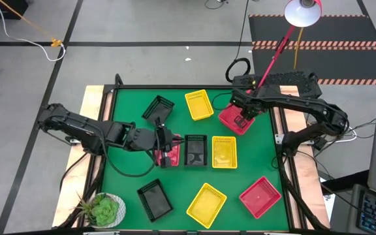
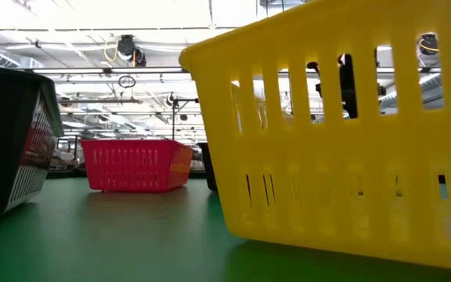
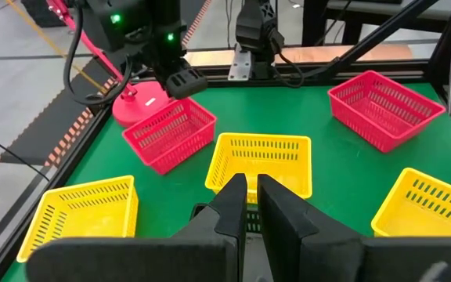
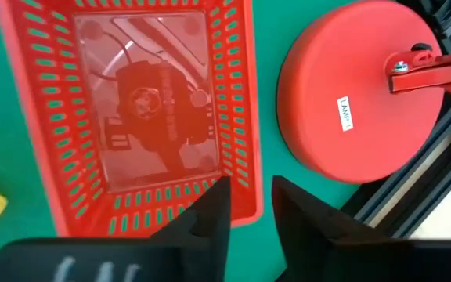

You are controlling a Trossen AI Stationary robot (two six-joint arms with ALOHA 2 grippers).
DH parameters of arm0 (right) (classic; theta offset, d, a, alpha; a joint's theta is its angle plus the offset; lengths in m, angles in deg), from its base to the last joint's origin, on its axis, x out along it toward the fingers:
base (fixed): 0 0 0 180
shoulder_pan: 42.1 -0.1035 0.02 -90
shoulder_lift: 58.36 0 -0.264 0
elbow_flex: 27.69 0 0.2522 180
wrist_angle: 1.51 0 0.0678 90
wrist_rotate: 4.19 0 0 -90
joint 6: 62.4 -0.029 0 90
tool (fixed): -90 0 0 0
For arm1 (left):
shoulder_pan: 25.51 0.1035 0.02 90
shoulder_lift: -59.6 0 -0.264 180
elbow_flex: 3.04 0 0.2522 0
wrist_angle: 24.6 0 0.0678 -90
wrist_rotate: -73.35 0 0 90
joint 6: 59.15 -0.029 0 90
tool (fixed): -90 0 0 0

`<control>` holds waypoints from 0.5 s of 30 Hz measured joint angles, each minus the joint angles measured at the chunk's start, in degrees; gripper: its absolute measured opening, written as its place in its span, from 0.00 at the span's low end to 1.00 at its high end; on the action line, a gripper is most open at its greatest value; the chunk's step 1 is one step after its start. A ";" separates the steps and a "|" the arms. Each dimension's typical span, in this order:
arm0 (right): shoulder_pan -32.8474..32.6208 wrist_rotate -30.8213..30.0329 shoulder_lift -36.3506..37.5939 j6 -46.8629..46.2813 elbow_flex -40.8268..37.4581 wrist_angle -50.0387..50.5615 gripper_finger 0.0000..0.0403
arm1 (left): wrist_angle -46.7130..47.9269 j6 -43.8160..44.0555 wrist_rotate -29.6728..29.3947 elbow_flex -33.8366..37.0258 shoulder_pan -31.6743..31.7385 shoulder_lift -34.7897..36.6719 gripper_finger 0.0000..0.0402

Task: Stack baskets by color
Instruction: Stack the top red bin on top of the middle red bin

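From above, the right gripper [image 1: 242, 119] is hanging over a red basket [image 1: 230, 121] near the table's [image 1: 126, 176] far right corner, beside the lamp base. The left gripper [image 1: 168, 147] is reaching over another red basket [image 1: 162, 158] at mid-table, next to a black basket [image 1: 195, 149].

At table level, a yellow basket [image 2: 335, 133] is filling the foreground.

The left wrist view is showing its fingers [image 3: 229, 207] nearly together, gripping nothing visible.

The right wrist view is showing its fingers [image 4: 210, 207] parted, straddling the red basket's [image 4: 131, 110] wall beside the lamp base [image 4: 351, 102].
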 joint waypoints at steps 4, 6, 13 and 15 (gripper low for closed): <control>1.95 0.07 0.00 1.54 -1.34 -2.10 0.30 | -0.15 0.03 0.02 0.00 0.00 0.00 0.09; 2.97 0.10 0.00 2.33 -1.64 -3.09 0.32 | -0.44 0.11 0.02 0.00 0.00 0.00 0.09; 5.39 2.15 -0.08 3.85 -1.67 -4.78 0.33 | -1.68 0.13 0.09 0.00 0.00 0.02 0.09; 5.60 3.78 -0.21 4.07 -1.72 -5.02 0.33 | -1.66 0.13 0.09 -0.02 0.00 0.02 0.09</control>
